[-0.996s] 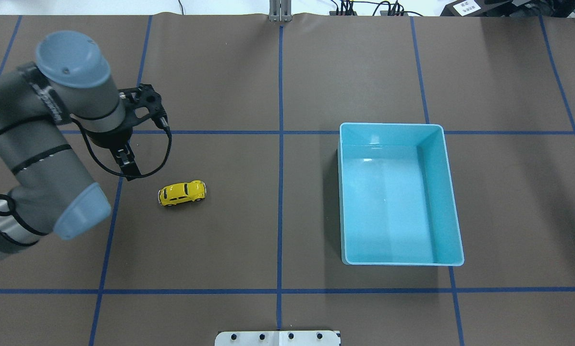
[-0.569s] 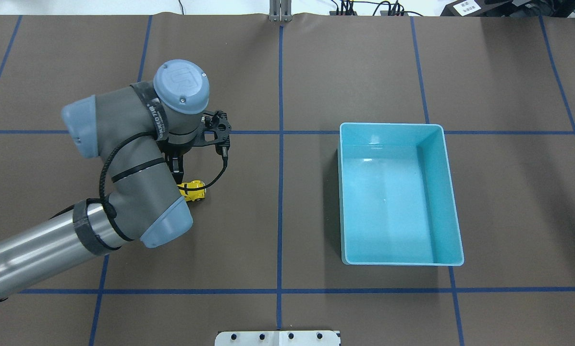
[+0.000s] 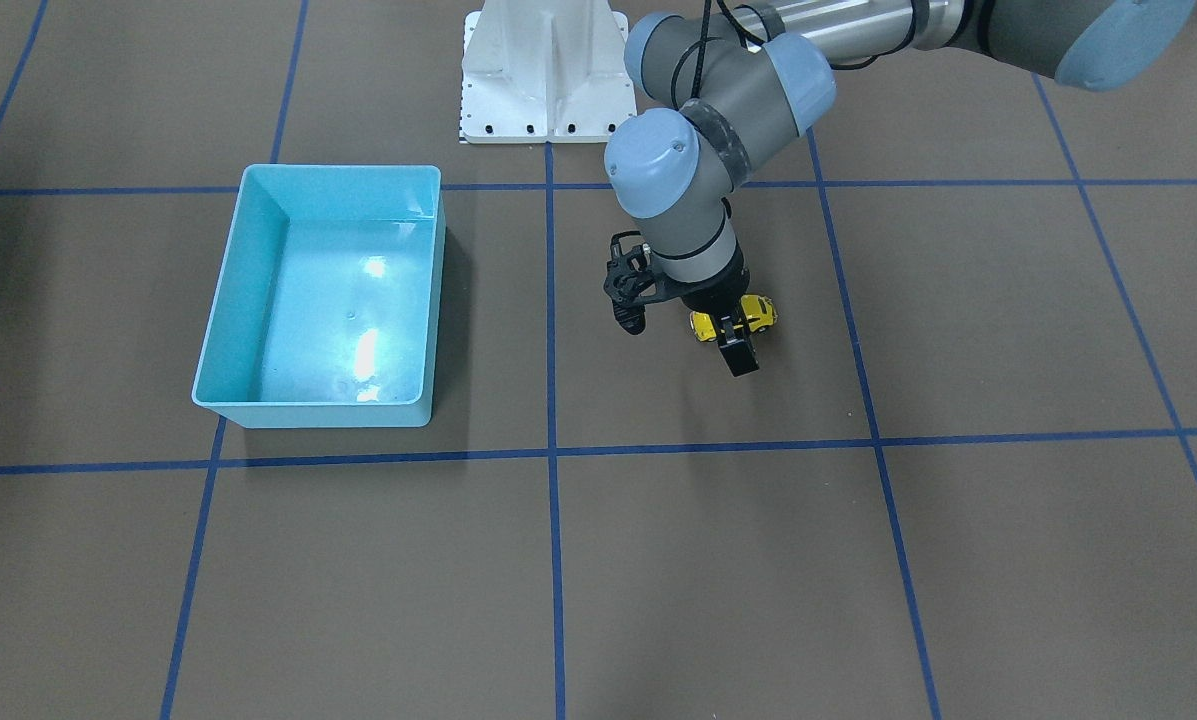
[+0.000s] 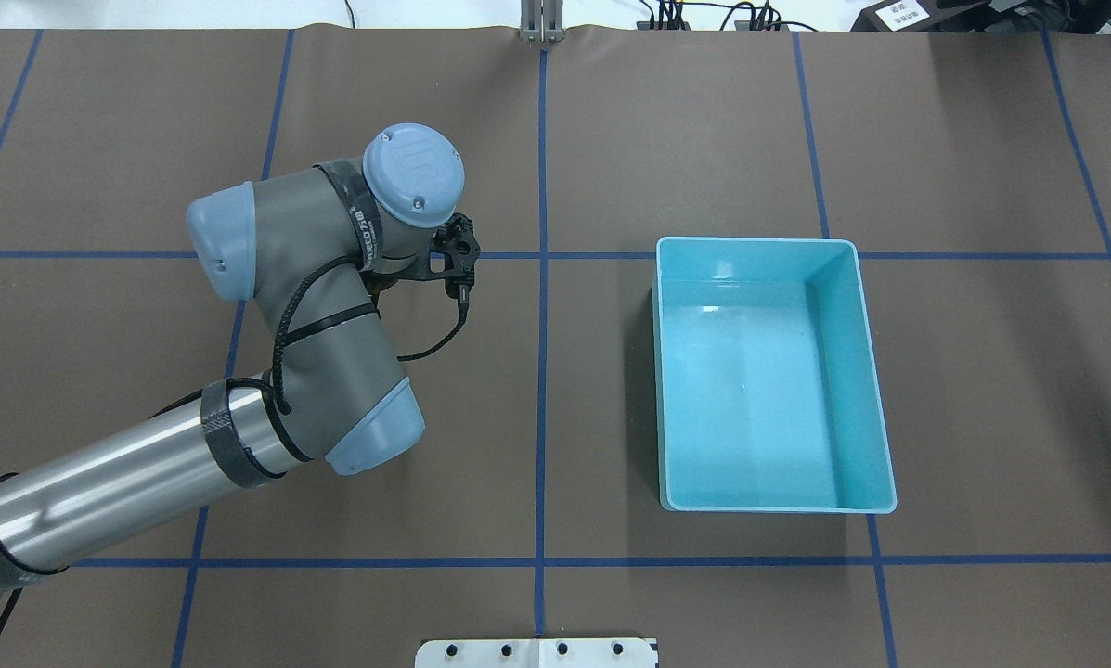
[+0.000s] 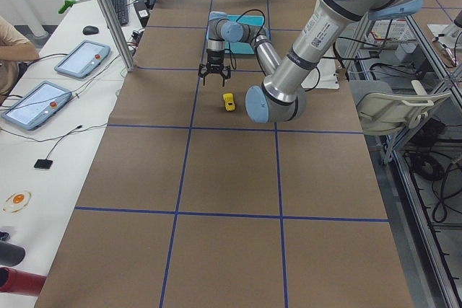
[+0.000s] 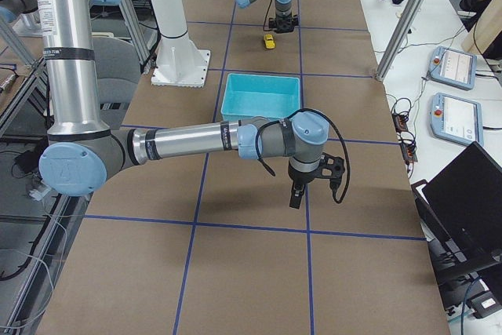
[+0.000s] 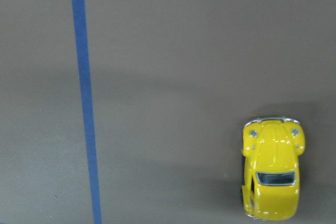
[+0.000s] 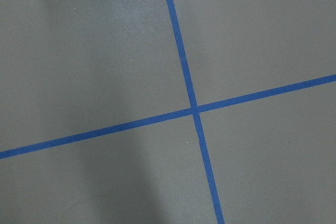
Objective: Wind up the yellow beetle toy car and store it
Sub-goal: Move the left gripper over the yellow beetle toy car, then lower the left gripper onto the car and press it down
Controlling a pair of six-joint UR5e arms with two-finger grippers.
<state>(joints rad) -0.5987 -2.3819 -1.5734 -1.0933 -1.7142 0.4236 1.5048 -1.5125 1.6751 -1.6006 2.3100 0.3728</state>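
- Worktop: brown paper sheet with a grid of blue tape lines.
- Small glossy yellow beetle-shaped toy car: stands on its wheels on the worktop, in the robot's left half. It is nearer the centre tape line than the left end and about midway between the robot's edge and the operators' edge.
- Left wrist view: car seen from straight above, roof and one dark window visible, low at the right of the picture. One blue tape line runs well to its side, no contact.
- Left gripper: points down and hangs above the car, clear of the worktop. Fingers stand spread apart with nothing between them, and the car is not held.
- Front-facing view: one dark finger crosses in front of the car's middle, with yellow showing on both sides of it.
- Overhead view: car fully hidden under the left arm's wrist and elbow.
- Light blue rectangular plastic bin: open top, in the robot's right half, well apart from the car. Interior shows only glare.
- Right gripper: points down over bare worktop toward the right end. Its wrist camera shows a crossing of two tape lines.
- Right fingers: seen in one side view only, so I cannot tell whether spread or closed.
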